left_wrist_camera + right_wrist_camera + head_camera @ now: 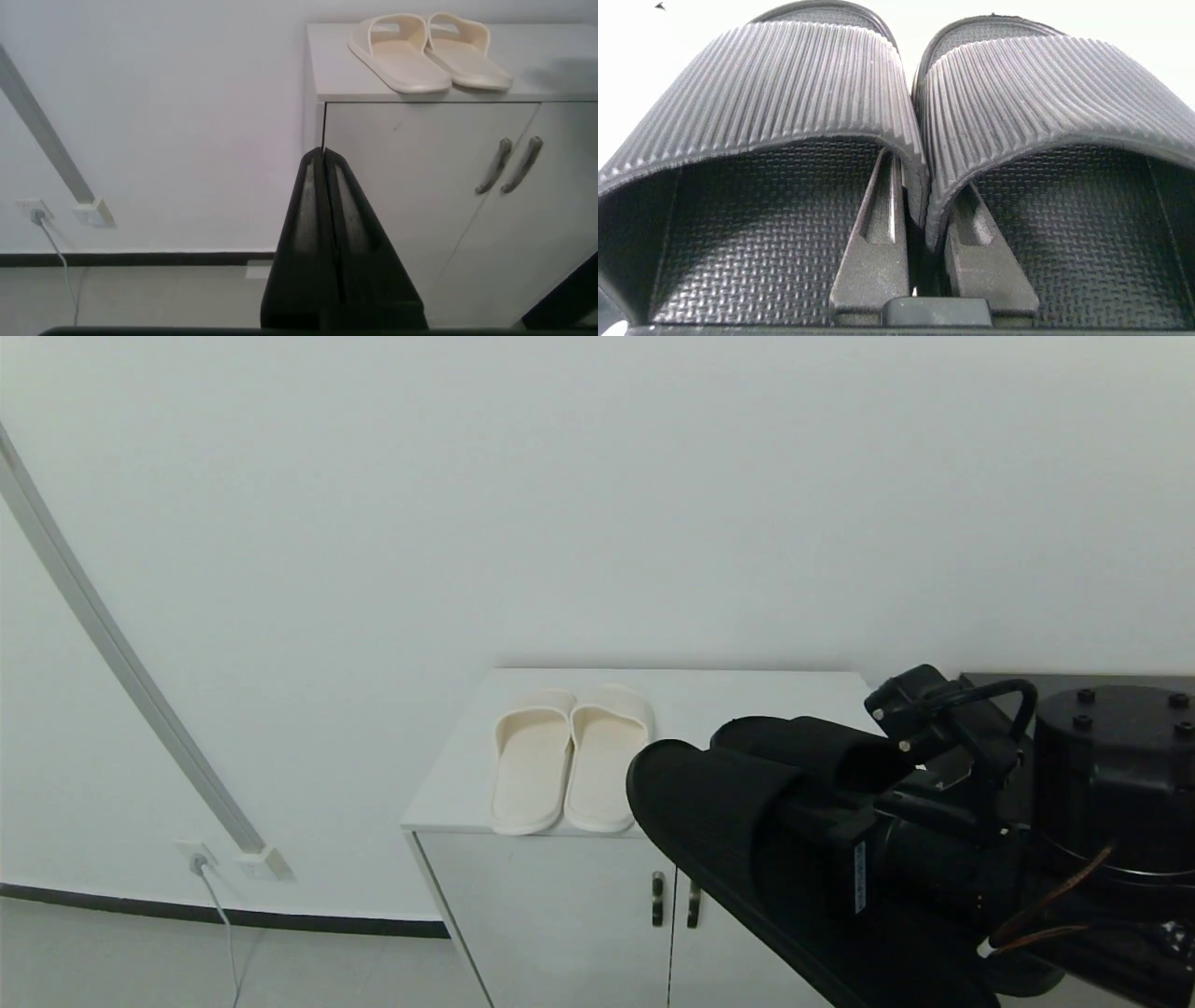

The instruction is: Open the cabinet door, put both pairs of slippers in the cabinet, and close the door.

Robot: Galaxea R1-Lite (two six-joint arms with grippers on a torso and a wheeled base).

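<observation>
The robot's right arm (934, 868) is matte black, built of thick rounded segments. Its large drum-shaped joint housing (1120, 756) has black bolt heads spaced around the flat top. A boxy black camera block (920, 705) sits on the wrist, with a small silver screw (904, 744) on its side and a stiff black cable (1004, 686) arching over it. Thin orange-brown wires (1046, 899) curl along the arm's lower side. A narrow pale label (859, 877) runs down the wrist. The right fingers (878, 243) are dark grey, long and tapered, each with a recessed groove. The left fingers (346, 215) are glossy black and taper to a narrow tip.
</observation>
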